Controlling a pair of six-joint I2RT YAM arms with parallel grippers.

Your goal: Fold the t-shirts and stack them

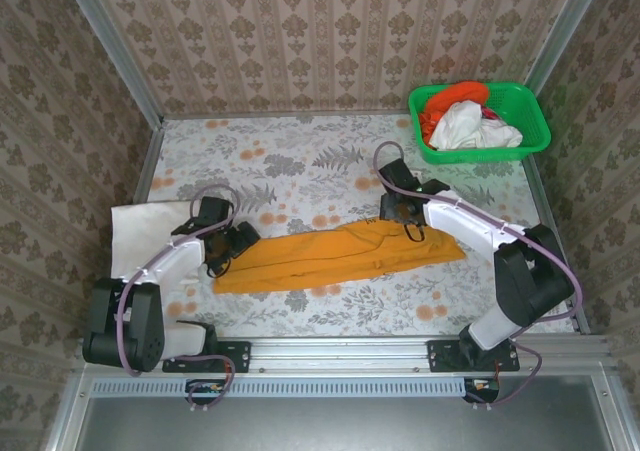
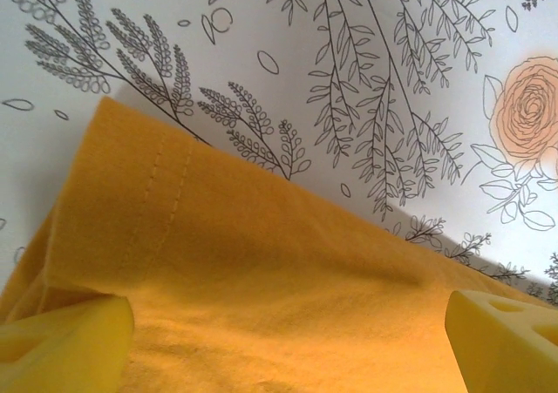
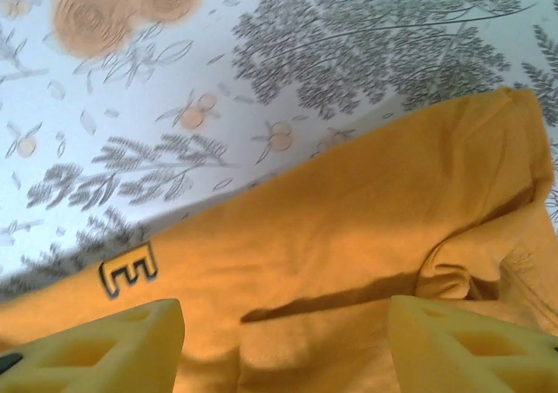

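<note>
Evidently the orange shirt (image 1: 340, 256) lay as a long narrow band across the middle of the tabletop (image 1: 300, 161), one end under each arm, so both could work it together. The left jaws stood wide apart over the band's left end, gripping nothing. The right jaws, at its right end, were also parted, with cloth lying loose beneath them. A folded white shirt (image 1: 135, 236) sat at the left edge, probably the base of the stack. More shirts waited in the green basket (image 1: 535, 136) at the upper right.
</note>
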